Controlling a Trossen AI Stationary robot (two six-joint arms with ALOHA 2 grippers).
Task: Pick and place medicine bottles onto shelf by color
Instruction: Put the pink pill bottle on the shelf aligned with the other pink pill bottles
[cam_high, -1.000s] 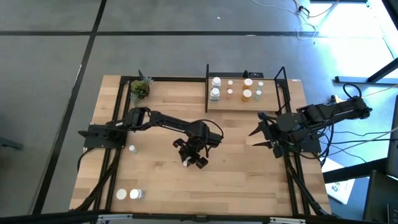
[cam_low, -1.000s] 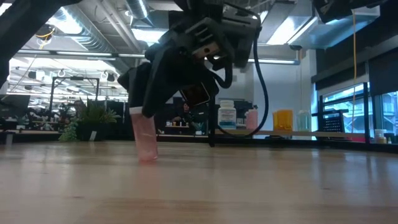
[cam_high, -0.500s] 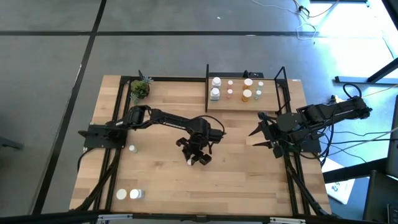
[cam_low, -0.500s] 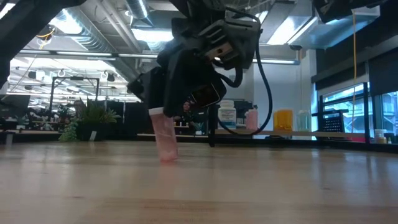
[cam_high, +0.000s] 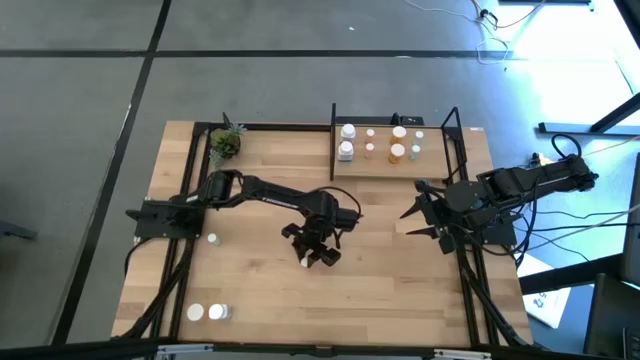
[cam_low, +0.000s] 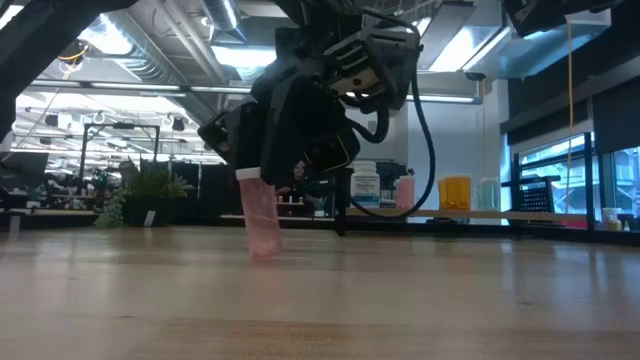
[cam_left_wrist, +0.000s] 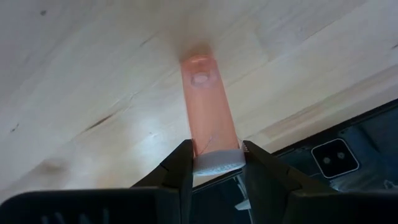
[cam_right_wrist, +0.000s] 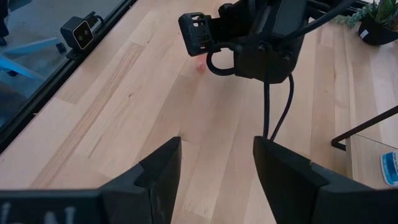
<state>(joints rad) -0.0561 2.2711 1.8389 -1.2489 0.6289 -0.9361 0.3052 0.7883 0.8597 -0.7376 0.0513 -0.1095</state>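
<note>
My left gripper (cam_high: 312, 252) is over the middle of the table, shut on a pink medicine bottle (cam_low: 262, 218) with a white cap. The same bottle shows in the left wrist view (cam_left_wrist: 208, 106). My right gripper (cam_high: 415, 215) waits open and empty by the table's right edge; its fingers stand apart in its wrist view (cam_right_wrist: 214, 162). The shelf (cam_high: 380, 168) is at the far right. On it stand white bottles (cam_high: 346, 141), pink ones (cam_high: 369, 141), two orange ones (cam_high: 397, 152) and pale green ones (cam_high: 416, 143). My left gripper pinches the pink bottle at its white cap end (cam_left_wrist: 216, 163) between its two fingers, one on each side. The fingers come from above, slanting down. The bottle hangs below them, slightly tilted, its base (cam_low: 266, 254) at the tabletop; whether it touches, I cannot tell.
A loose white bottle (cam_high: 212, 238) stands on the table at the left, and two more (cam_high: 206, 312) near the front left corner. A small potted plant (cam_high: 225, 143) is at the far left. Black frame rails run along the table's edges.
My left gripper has carried the pink bottle a short way toward the table's right edge, staying shut on it. The bottle has stayed low over the tabletop.
</note>
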